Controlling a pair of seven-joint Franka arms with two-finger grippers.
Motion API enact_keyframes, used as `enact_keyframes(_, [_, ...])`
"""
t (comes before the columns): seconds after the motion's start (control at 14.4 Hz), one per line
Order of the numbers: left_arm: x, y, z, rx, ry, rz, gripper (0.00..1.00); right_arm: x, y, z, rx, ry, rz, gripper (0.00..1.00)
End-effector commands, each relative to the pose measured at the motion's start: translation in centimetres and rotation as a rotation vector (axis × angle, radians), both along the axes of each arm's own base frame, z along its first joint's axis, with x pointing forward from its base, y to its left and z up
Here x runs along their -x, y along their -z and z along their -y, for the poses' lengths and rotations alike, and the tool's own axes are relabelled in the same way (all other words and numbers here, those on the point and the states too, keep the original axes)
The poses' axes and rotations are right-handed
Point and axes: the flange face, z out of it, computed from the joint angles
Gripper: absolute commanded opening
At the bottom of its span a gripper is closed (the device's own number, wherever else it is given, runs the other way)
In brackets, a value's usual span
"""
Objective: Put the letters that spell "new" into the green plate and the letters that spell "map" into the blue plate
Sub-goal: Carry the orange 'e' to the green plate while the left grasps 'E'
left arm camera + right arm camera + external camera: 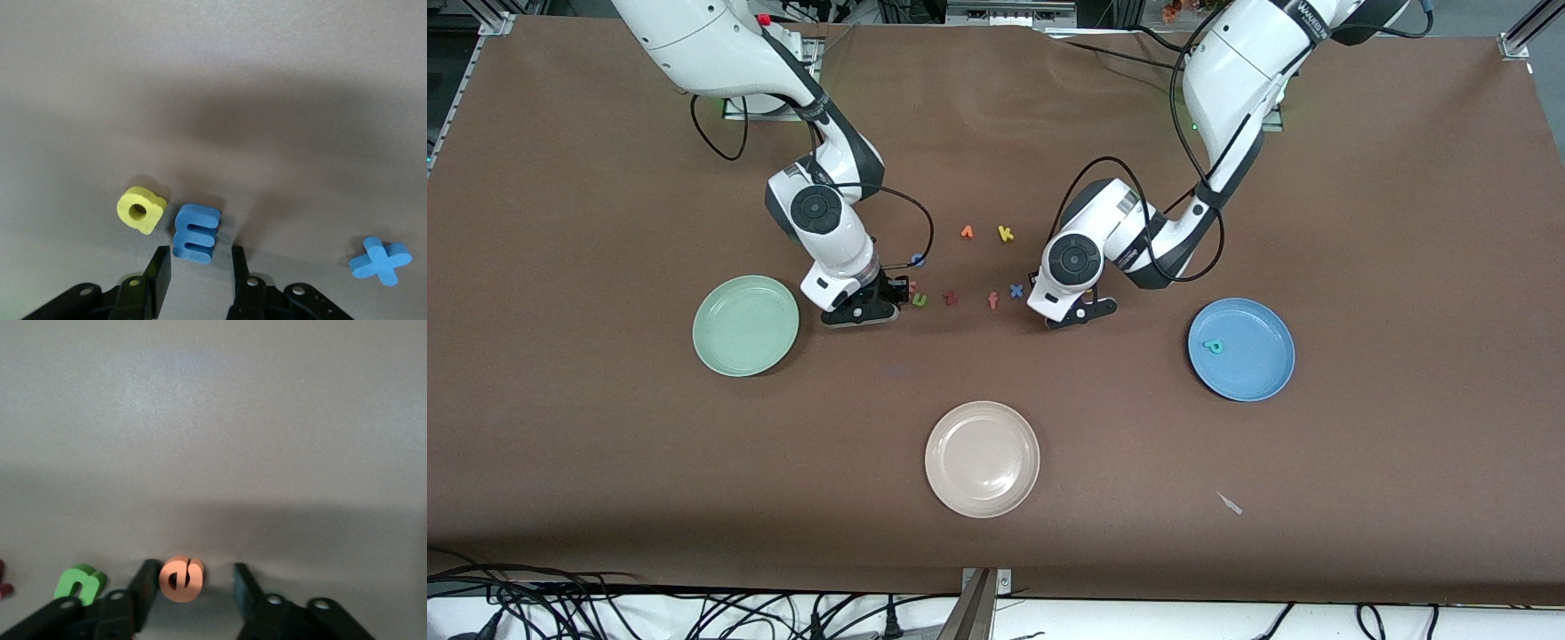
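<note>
Left hand (pixel 197 267) straddles the blue m (pixel 195 233), not clamped yet. Right hand (pixel 195 587) likewise around the orange e (pixel 181 579). Light, squashy foam: pinch flat sides, gently.

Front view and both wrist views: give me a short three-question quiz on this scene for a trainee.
1. True or false: the teal p lies in the blue plate.
2. Which letter does the left gripper straddle? A) yellow a B) blue-violet m C) blue x
3. Fill in: the orange letter between the right gripper jaws is ___.
Key: 1 true; 2 B; 3 e.
</note>
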Motion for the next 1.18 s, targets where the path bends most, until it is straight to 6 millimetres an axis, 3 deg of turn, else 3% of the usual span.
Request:
enact_keyframes(0.0, [-0.5,0.2,-0.5,0.016,0.039,0.002,0.43,-0.1,0.6,-0.3,0.005,-0.003,0.011,0.42])
enact_keyframes(0.07, [-0.6,0.3,-0.7,0.016,0.037,0.000,0.43,-0.2,0.5,-0.1,0.007,-0.003,0.012,0.34])
enact_keyframes(0.28, [-0.7,0.6,-0.6,0.027,0.035,0.011,0.43,-0.6,0.1,0.4,0.012,-0.001,0.021,0.24])
enact_keyframes(0.35, [-0.7,1.0,-0.6,0.029,0.039,0.011,0.29,-0.7,-0.3,0.5,0.014,-0.003,0.025,0.24])
enact_keyframes(0.42, [-0.8,0.9,-0.5,0.034,0.037,0.019,0.03,-0.8,-0.7,0.6,0.015,-0.008,0.031,0.24])
enact_keyframes(0.55, [-0.8,0.9,-0.5,0.036,0.038,0.021,0.00,-1.7,-3.1,2.1,0.046,-0.030,0.046,0.24])
enact_keyframes(0.69, [-0.8,0.5,-0.4,0.034,0.040,0.022,0.00,-2.8,-6.5,5.2,0.125,-0.115,0.014,0.24])
enact_keyframes(0.83, [-0.7,-0.2,-0.1,0.032,0.036,0.026,0.00,-4.2,-9.4,9.7,0.160,-0.187,0.010,0.24])
enact_keyframes(0.97, [-1.1,-2.1,0.0,0.030,0.043,0.031,0.00,-5.1,-10.5,13.7,0.186,-0.244,-0.005,0.24])
enact_keyframes(1.11, [-2.1,-4.9,-0.5,0.011,0.047,0.027,0.00,-4.9,-9.5,17.7,0.202,-0.274,-0.033,0.27])
